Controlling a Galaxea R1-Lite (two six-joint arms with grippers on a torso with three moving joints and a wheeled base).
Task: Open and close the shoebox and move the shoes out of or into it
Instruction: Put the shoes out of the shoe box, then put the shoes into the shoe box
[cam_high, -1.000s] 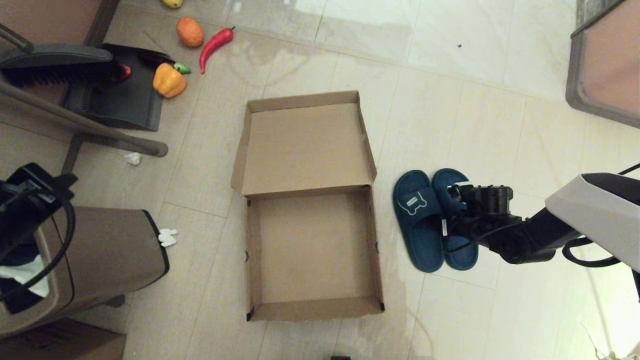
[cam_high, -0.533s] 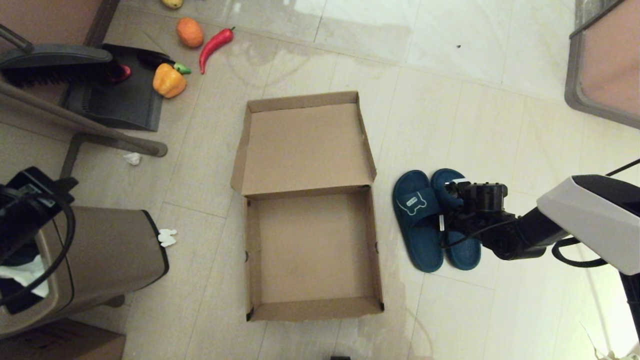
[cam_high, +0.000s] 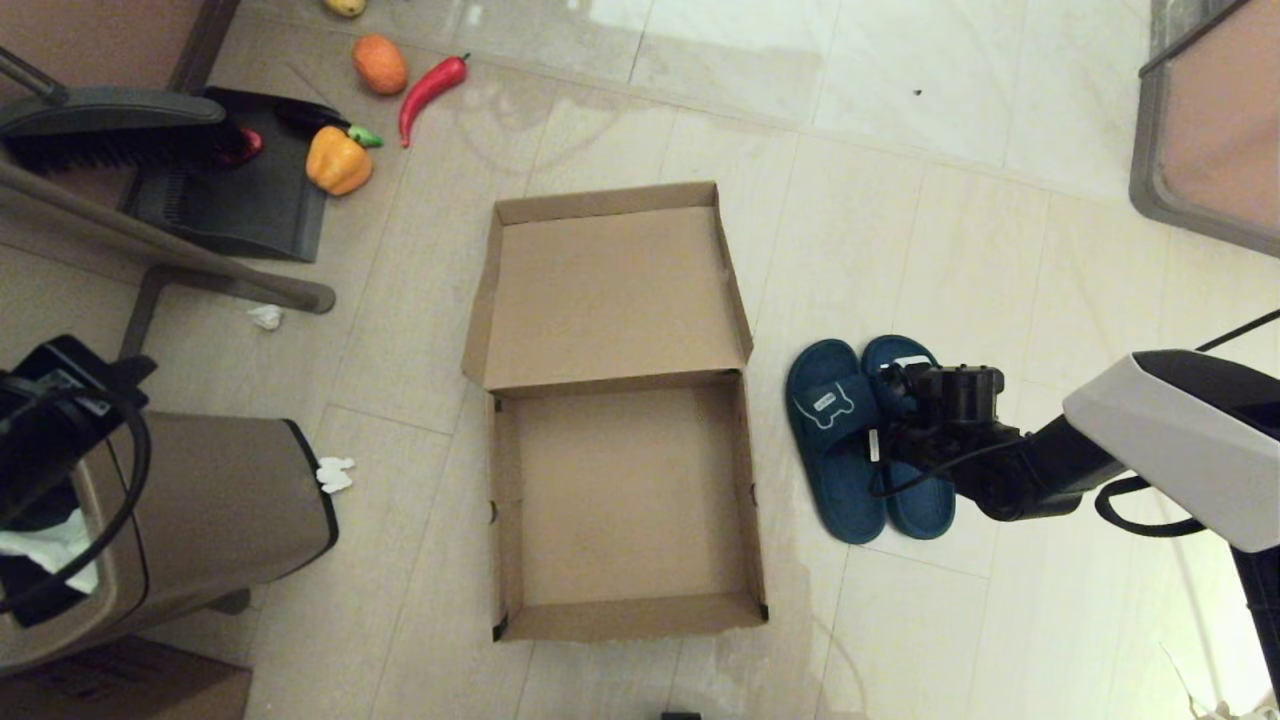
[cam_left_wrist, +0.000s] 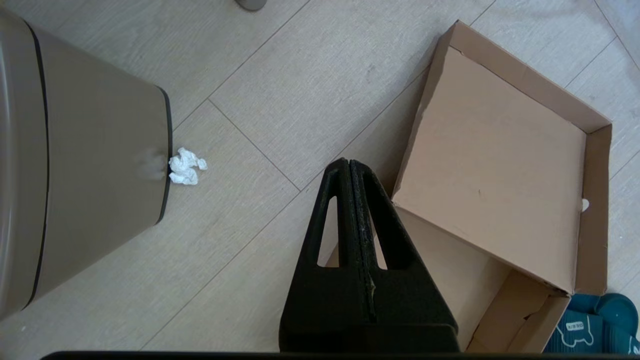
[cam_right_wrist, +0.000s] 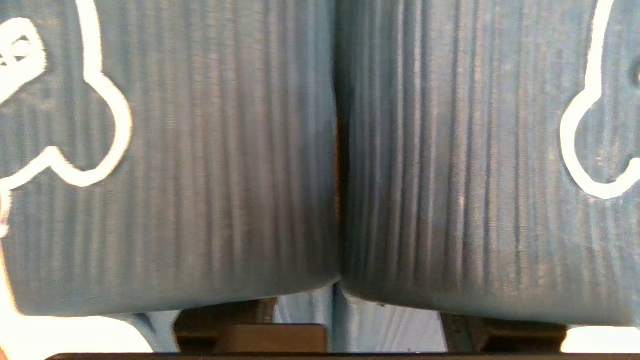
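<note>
The shoebox lies open on the floor, lid flat on the far side. To its left stand one brown trash bin, a dustpan, two paper scraps, and toy vegetables. Nothing lies between box and shoes. The two shoes sit touching, just right of the box. The right claw is down at their straps; it stands about half open; whether it is moving cannot be told. The left claw, fingers pressed together and empty, hangs over the floor near the bin.
</note>
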